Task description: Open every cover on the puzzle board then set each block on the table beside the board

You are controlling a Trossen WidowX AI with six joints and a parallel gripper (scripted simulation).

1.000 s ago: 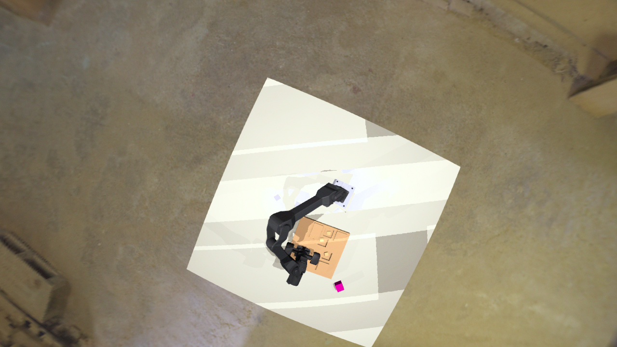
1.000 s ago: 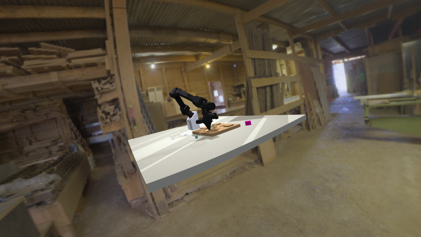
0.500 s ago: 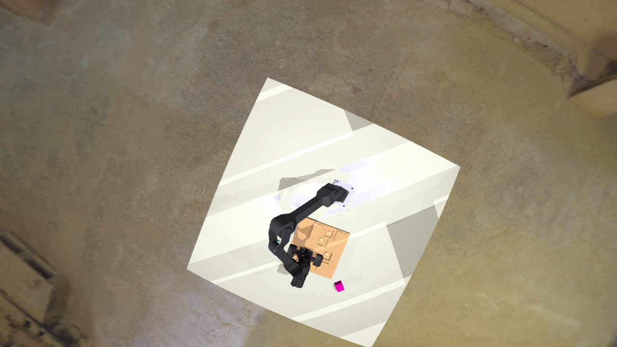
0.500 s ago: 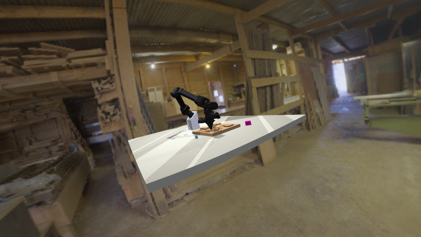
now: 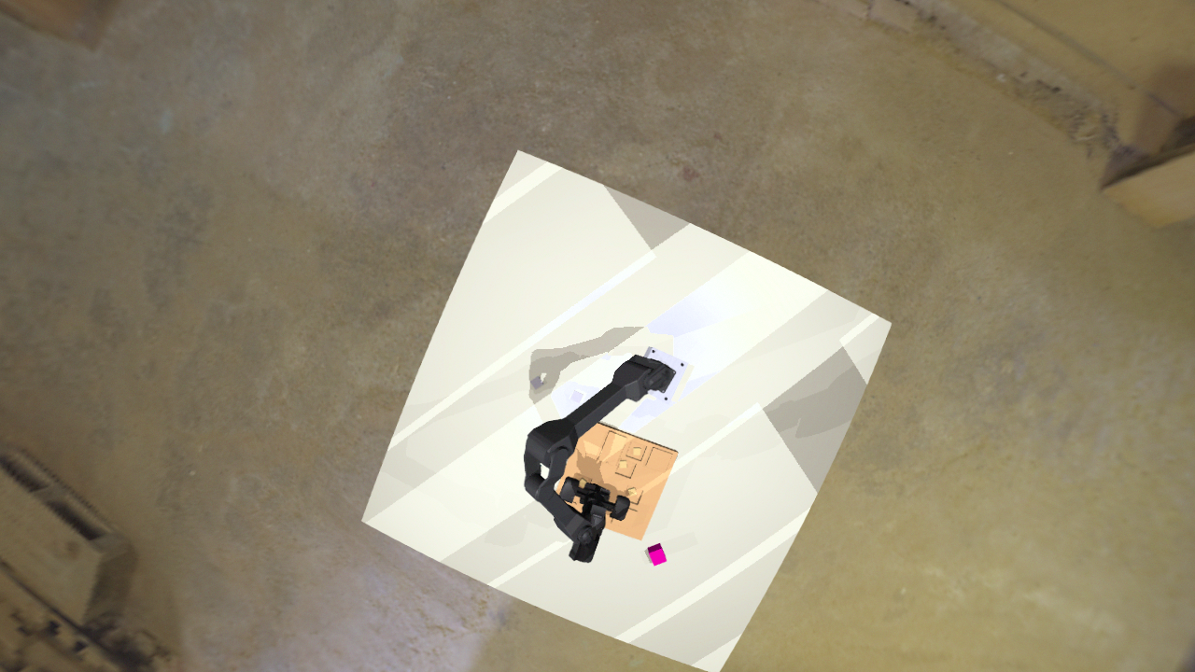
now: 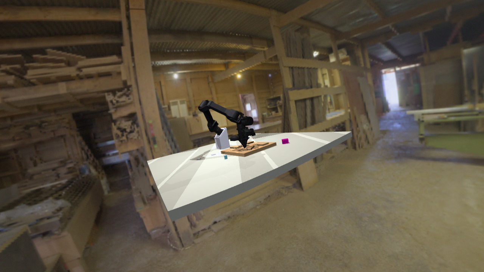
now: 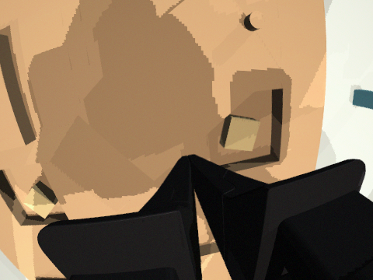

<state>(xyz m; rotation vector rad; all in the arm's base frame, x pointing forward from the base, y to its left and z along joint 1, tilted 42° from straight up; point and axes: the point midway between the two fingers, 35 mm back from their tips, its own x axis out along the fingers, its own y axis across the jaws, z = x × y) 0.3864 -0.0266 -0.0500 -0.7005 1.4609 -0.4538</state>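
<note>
The orange puzzle board point(image 5: 659, 472) point(image 6: 262, 146) point(image 7: 291, 0) lies on the white table in front of the arm's base. My gripper point(image 5: 597, 498) point(image 6: 244, 144) point(image 7: 188, 162) is shut and empty, its tips low over the board's near part. In the wrist view an uncovered well just beyond the tips holds a tan block point(image 7: 241, 133). A second tan block point(image 7: 40, 202) sits in a well at the lower left. A dark pin point(image 7: 251, 22) shows near the board's far edge. A magenta block point(image 5: 656, 553) point(image 6: 284, 141) lies on the table off the board. A teal block point(image 6: 225, 156) point(image 7: 363, 99) lies on the table on the other side.
The arm's white base point(image 5: 668, 375) point(image 6: 221, 140) stands just behind the board. The arm's elbow reaches out past the board's left side. The table edge point(image 6: 236, 189) drops off to a dirt floor all round.
</note>
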